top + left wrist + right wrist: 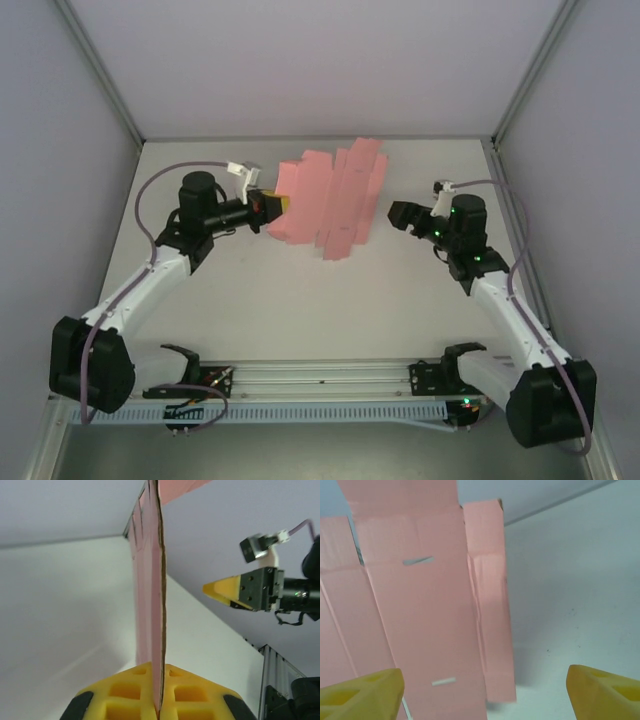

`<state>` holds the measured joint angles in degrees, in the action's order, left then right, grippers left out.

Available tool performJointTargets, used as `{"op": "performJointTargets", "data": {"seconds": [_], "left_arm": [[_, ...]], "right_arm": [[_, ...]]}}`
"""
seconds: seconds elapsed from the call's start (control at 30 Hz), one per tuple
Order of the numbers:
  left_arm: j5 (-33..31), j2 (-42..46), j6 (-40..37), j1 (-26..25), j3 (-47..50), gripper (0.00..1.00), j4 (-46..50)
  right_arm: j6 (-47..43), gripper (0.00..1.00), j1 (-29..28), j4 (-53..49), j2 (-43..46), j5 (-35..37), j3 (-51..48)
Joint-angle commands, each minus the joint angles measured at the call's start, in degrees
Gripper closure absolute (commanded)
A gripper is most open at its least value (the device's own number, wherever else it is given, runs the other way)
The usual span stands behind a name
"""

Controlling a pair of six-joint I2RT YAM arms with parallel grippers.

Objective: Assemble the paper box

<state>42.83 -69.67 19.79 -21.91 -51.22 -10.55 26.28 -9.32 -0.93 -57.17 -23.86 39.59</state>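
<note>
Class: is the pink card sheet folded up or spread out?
Spread out: the pink die-cut card sheet shows open panels, flaps and slots; left gripper pinches its edge.

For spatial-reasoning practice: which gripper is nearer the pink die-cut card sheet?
Left. The left gripper clamps the pink die-cut card sheet at one edge; the right gripper is open, apart from the opposite side.

Lit softly and evenly from above, with a cool lilac cast over walls and table (300, 320). Shadowed only faintly beneath the paper box (330, 205) and the arms. Slightly grainy overhead; blurred close up at the right gripper (485, 692), with soft-edged yellow fingertips (362, 692) and fairly sharp card creases
</note>
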Motion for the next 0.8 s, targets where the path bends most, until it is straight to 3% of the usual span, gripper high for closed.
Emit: {"op": "performJointTargets", "data": {"seconds": [0.0, 0.23, 0.43, 0.5, 0.67, 0.77], "left_arm": [[3.2, 2.62, 1.94, -0.15, -2.64, 1.0, -1.92], [8.16, 6.62, 7.32, -0.15, -4.14, 1.0, -7.37], [8.61, 8.97, 8.68, -0.15, -4.0, 1.0, -8.2], [8.59, 9.44, 9.04, -0.14, -3.89, 1.0, -8.34], [7.48, 9.95, 9.18, -0.15, -3.16, 1.0, -8.37], [5.29, 10.17, 8.3, -0.14, -2.86, 1.0, -6.72]], "right_arm": [[-1.19, 0.17, 2.78, 4.58, 1.54, -13.97, -3.27], [-0.59, 0.24, 4.75, 14.08, -3.68, -23.87, -2.87], [-1.37, 0.29, 4.89, 20.51, -6.86, -27.38, -1.79], [-0.58, 0.38, 4.85, 23.23, -7.08, -28.68, -1.82], [-1.44, 0.78, 4.84, 24.35, -6.58, -29.75, -1.88], [-2.1, 0.93, 4.84, 22.86, -5.6, -28.73, -1.92]]}}
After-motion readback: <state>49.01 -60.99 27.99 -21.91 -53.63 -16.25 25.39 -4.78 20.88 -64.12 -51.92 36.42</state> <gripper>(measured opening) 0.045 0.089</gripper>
